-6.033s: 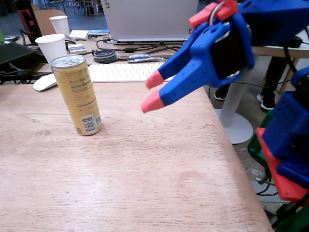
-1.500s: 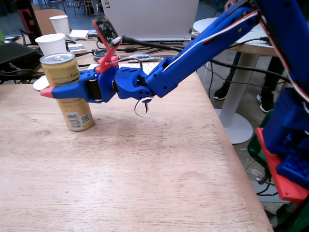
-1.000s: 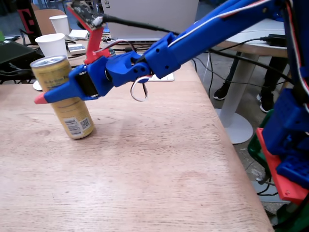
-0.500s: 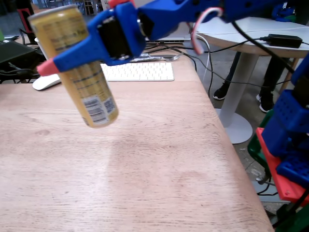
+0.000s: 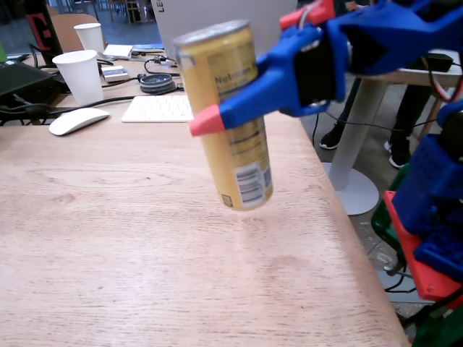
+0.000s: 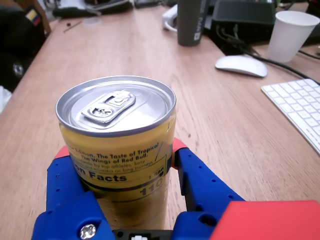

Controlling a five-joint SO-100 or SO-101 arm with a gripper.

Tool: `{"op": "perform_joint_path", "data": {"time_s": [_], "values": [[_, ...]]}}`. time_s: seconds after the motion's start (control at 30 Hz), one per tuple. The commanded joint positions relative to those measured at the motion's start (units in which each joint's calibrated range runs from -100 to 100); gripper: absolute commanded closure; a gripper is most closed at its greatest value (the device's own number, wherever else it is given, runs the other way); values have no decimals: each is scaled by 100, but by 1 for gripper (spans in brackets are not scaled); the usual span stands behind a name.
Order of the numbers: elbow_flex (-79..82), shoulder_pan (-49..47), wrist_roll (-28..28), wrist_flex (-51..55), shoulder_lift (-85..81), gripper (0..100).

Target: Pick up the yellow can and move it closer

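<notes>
The yellow can (image 5: 239,159) hangs tilted above the wooden table (image 5: 108,253), its base clear of the surface with a faint shadow beneath it. My blue gripper (image 5: 217,116) reaches in from the right and is shut on the can's upper half; one red-tipped finger (image 5: 205,121) crosses the front and the other is hidden behind the can. In the wrist view the can (image 6: 115,107) fills the centre, silver top and pull tab facing up. There my gripper (image 6: 120,150) clamps it from both sides, its red fingertips (image 6: 179,146) pressed against the yellow wall.
At the back left of the fixed view stand two white paper cups (image 5: 81,76) (image 5: 90,36), a white mouse (image 5: 77,120), a keyboard (image 5: 155,108) and cables. The table's right edge (image 5: 347,231) runs close to the can. A grey bottle (image 6: 191,22) shows in the wrist view.
</notes>
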Motion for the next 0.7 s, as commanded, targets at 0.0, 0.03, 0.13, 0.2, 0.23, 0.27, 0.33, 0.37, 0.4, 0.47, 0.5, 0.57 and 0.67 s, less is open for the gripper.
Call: {"op": "perform_joint_path", "data": {"time_s": [0.0, 0.03, 0.13, 0.2, 0.23, 0.27, 0.33, 0.37, 0.4, 0.47, 0.5, 0.57, 0.67], "values": [[262, -17, 15, -33, -1029, 75], [385, -17, 15, -33, -1192, 75], [593, -34, 15, -25, -1406, 75], [819, -34, 15, -25, -1655, 75], [970, -34, 15, -25, -1783, 75], [1112, -34, 20, -25, -1903, 75], [1329, -34, 20, -25, -2092, 75], [1442, -51, 20, -25, -2204, 75], [1537, -51, 20, -25, -2315, 75], [1725, -84, 20, -25, -2487, 75], [1810, -288, 20, -25, -2547, 75], [1848, -575, 20, -25, -2624, 75], [1867, -626, 20, -25, -2641, 75]]}}
